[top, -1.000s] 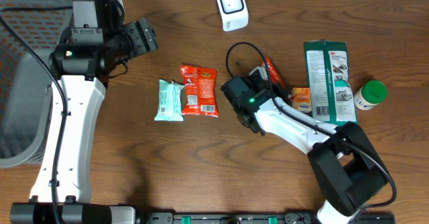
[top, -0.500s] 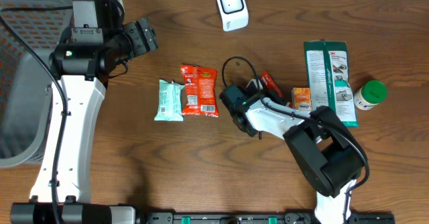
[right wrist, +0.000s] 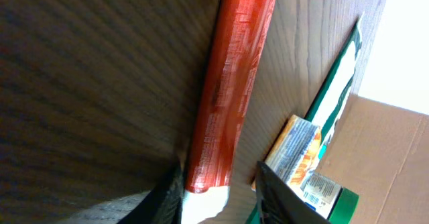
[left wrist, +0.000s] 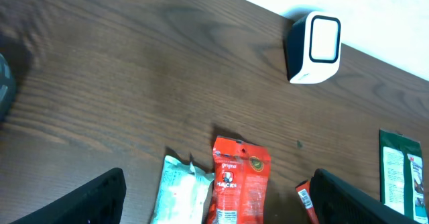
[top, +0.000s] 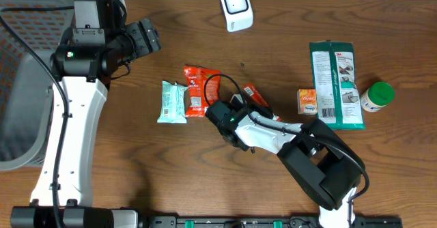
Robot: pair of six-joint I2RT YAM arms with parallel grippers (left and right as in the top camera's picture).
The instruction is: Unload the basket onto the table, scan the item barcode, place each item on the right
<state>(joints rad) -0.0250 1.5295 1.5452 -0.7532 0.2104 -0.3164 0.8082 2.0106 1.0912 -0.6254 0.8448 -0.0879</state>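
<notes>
Red stick packet (right wrist: 231, 83) lies flat on the brown bench (top: 171, 166), slanting, between the red snack bag (top: 203, 91) and the small orange box (top: 308, 100). It is well apart from the white scanner (top: 236, 7), which stands at the far edge of the bench. The right fingers (right wrist: 281, 194) stand apart, one on each side of the packet's near end. One finger is close against the packet's edge, and bare wood shows between the packet and the other. The left fingers (left wrist: 94, 200) are spread wide above the bench with nothing between them, and their camera looks down on the scanner and the snack bag. A pale green wrapper (top: 173, 102) lies touching the snack bag's left side. A tall green pack (top: 335, 84) lies just beside the orange box, with a green-capped bottle (top: 377, 95) next to it.
</notes>
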